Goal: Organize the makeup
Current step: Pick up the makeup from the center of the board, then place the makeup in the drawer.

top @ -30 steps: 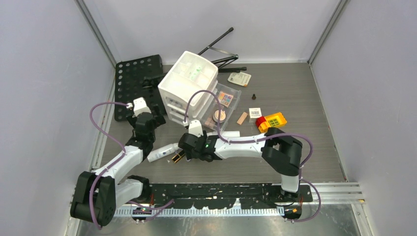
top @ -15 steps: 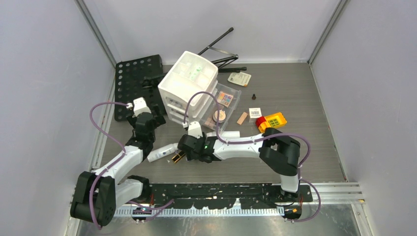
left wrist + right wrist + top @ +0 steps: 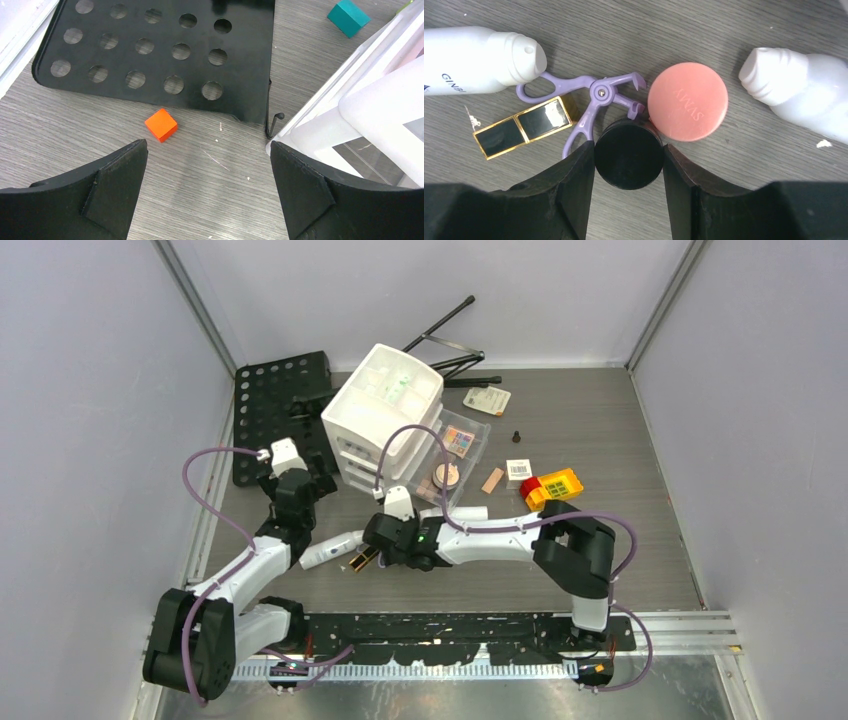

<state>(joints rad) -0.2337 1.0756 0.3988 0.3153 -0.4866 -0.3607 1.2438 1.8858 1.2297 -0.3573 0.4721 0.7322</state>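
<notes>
Right gripper [image 3: 628,149]: its claw is clenched on a black round pot [image 3: 628,162]. In the right wrist view both fingers [image 3: 574,190] press flat against the pot's sides, and the pot stands on the grey table [image 3: 744,30].

Makeup around the pot, all on the table in front of the arms:
- A pink round compact [image 3: 687,101] lies at the pot's far right and touches its rim.
- A purple eyelash curler [image 3: 594,97] lies just left of the pot, with one handle running under the left finger's tip.
- A black-gold lipstick [image 3: 523,127] lies flat, left of the curler and just beside it.
- A white bottle [image 3: 474,60] lies on its side beyond the lipstick, nozzle pointing toward the curler.
- A second white bottle [image 3: 804,95] lies well to the right, nozzle pointing toward the compact.

Left gripper [image 3: 207,147]: released, with its jaws spread wide and nothing between them. It hangs over bare table near an orange cube [image 3: 161,125]. A black perforated plate [image 3: 150,50] lies beyond the cube, and the white drawer organizer [image 3: 360,110] stands to the right.

Top view: a clear tray [image 3: 478,430] beside the organizer holds an eyeshadow palette [image 3: 459,441] and a peach compact [image 3: 447,475]. A tan wooden block [image 3: 493,480] and a red-and-yellow block [image 3: 552,487] sit further right.
</notes>
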